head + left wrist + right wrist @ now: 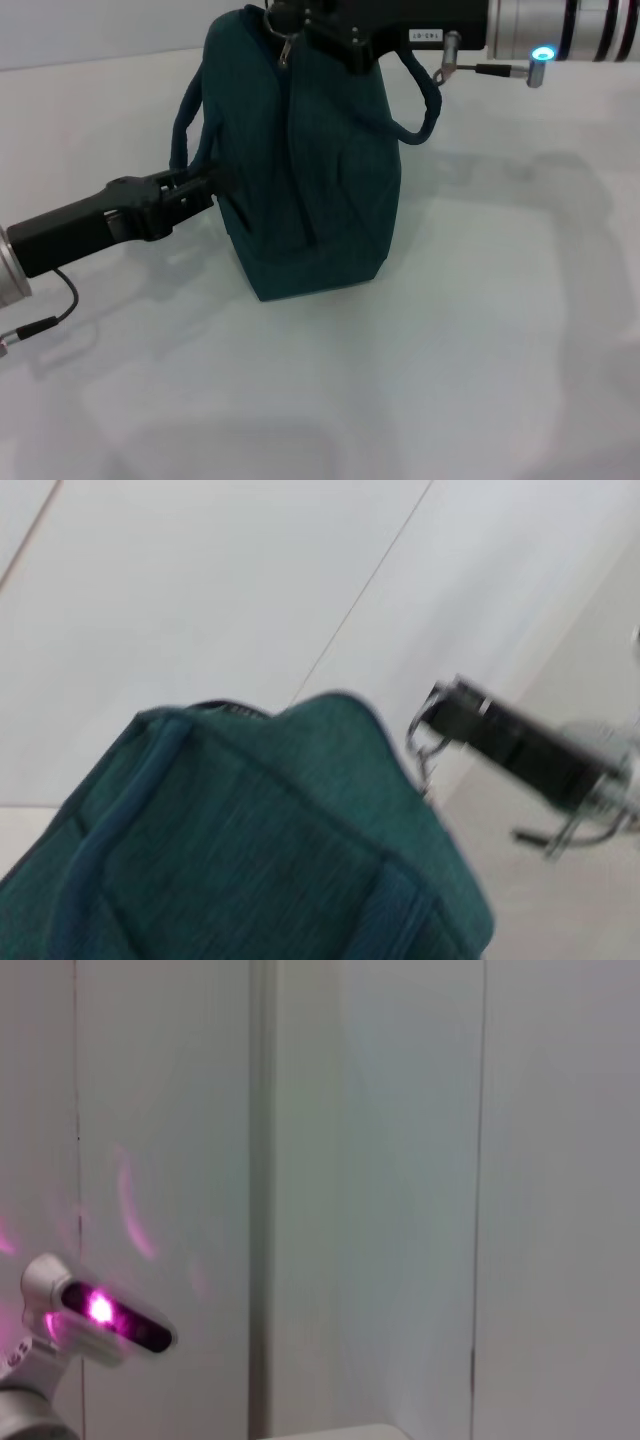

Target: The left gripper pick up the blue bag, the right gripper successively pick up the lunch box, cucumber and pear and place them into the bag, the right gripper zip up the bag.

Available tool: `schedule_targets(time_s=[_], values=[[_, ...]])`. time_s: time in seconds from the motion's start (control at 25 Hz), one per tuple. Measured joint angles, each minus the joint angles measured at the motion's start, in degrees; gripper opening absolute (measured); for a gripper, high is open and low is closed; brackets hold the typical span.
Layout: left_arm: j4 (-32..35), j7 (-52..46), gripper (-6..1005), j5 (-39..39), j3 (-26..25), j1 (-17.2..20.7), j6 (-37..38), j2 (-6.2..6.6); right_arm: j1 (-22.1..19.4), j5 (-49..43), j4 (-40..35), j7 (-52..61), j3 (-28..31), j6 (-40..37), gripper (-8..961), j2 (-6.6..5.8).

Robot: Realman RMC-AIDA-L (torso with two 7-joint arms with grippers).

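Right claw (285,30) at blue bag (310,170) top

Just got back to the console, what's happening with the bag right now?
The dark blue-green fabric bag stands upright on the white table. The left gripper is at the bag's left side, by its strap. The right gripper is at the bag's top edge, where the zipper would be. No lunch box, cucumber or pear is visible on the table, so this looks like the zipping stage.
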Motion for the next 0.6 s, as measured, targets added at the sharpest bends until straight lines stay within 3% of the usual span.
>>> schedule_targets(time_s=[0.28, 0.4, 0.6], values=[[1.71, -5.58, 347, -0.02, 2.86, -1.37, -0.76, -0.30, -1.21, 0.16, -0.19, -1.03, 0.09, -0.87, 94, 0.06], [1.16, -5.72, 540, -0.04, 3.98, -1.89, -3.61, -0.41, -1.48, 0.63, -0.26, -1.51, 0.22, -2.67, 95, 0.08], [0.76, -5.83, 530, -1.75, 5.82, -2.24, -7.31, -0.46, -2.34, 1.42, -0.64, -1.60, 0.30, -4.08, 97, 0.10]])
